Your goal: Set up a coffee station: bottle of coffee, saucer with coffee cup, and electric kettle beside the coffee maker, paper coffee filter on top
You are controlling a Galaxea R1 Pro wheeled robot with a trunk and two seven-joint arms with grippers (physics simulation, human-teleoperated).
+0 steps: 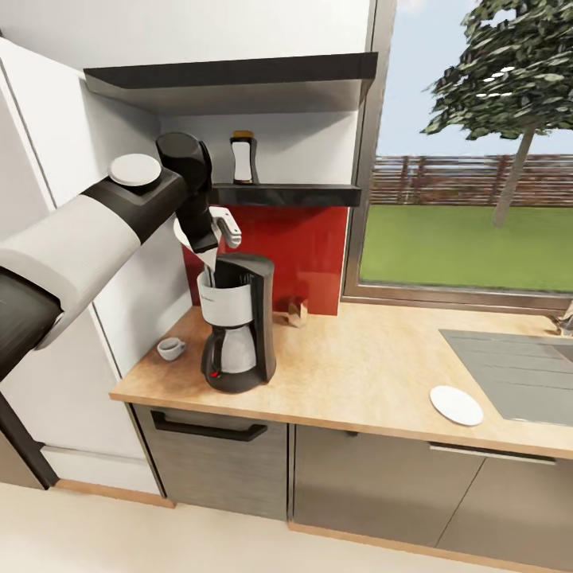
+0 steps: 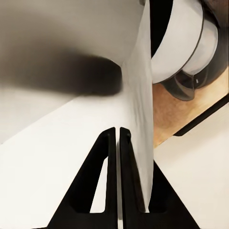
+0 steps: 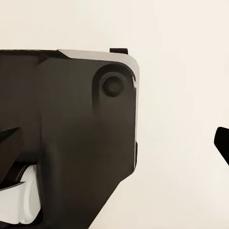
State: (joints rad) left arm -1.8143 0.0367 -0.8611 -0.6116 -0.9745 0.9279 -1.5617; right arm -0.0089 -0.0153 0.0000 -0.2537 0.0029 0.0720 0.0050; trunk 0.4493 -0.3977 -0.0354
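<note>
Over the coffee maker [image 1: 237, 322] in the head view, my left gripper [image 1: 208, 274] hangs at its open top with the paper coffee filter [image 1: 204, 253], the bottle of coffee [image 1: 243, 157] on the kitchen shelf [image 1: 286, 194]. In the left wrist view the fingers [image 2: 110, 157] are pressed together on the filter's edge, so I judge a release off-centre could drop it onto the surface [image 1: 366, 374]. In the right wrist view I cannot tell the right gripper's state.

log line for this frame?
left gripper: jaws shut on paper coffee filter | over coffee maker | bottle of coffee: on kitchen shelf
</note>
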